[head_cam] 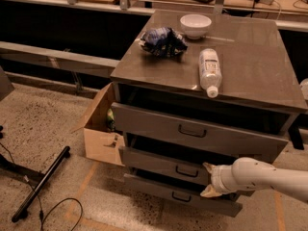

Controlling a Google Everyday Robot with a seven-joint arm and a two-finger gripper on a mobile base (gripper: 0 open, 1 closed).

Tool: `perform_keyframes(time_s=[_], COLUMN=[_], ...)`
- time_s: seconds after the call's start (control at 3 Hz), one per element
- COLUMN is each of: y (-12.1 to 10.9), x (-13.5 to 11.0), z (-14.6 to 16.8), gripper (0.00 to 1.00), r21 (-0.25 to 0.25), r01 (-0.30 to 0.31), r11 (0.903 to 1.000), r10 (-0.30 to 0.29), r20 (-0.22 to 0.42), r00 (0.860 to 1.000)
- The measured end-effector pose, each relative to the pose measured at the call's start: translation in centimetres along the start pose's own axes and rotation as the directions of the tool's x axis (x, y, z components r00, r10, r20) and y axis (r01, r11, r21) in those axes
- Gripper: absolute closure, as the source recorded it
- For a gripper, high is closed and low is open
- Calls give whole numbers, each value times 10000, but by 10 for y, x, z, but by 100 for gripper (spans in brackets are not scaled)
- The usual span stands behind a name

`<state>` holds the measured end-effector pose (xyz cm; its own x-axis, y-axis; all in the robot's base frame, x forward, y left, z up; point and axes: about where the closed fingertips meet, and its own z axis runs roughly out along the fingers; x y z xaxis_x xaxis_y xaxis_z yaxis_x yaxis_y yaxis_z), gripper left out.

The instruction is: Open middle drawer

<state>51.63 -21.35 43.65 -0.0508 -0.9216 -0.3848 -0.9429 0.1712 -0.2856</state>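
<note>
The middle drawer (154,160) is the shallow grey front second from the top of the cabinet, with a small black bail handle (184,172). It stands out a little from the cabinet body. My gripper (208,179) is at the right part of this drawer's front, just right of the handle, on a white arm (260,177) that comes in from the right. Its two beige fingertips (209,167) are spread apart, one above the other, with the drawer's front edge between them. The drawer's right end is hidden behind the gripper and arm.
The taller top drawer (192,131) and the lowest drawer (178,196) also stand partly out. On the cabinet top (250,57) lie a plastic bottle (210,71), a white bowl (195,25) and a blue crumpled bag (162,40). An open cardboard box (102,134) sits at the cabinet's left; a black bar (41,184) and cable lie on the floor.
</note>
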Motion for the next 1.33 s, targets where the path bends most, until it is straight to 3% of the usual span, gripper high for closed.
perform_keyframes(time_s=[0.67,1.0,1.33], y=[-1,-1,13], x=[-4,-4,-11], z=[-1,-1,-31], gripper=[87,100,84], r21=[-170,-171,-396], r01=[124,124,221], r11=[9998,9998,9990], r10=[-120,-120,-204], r20=[259,259,433], r00=[9996,9996,9989])
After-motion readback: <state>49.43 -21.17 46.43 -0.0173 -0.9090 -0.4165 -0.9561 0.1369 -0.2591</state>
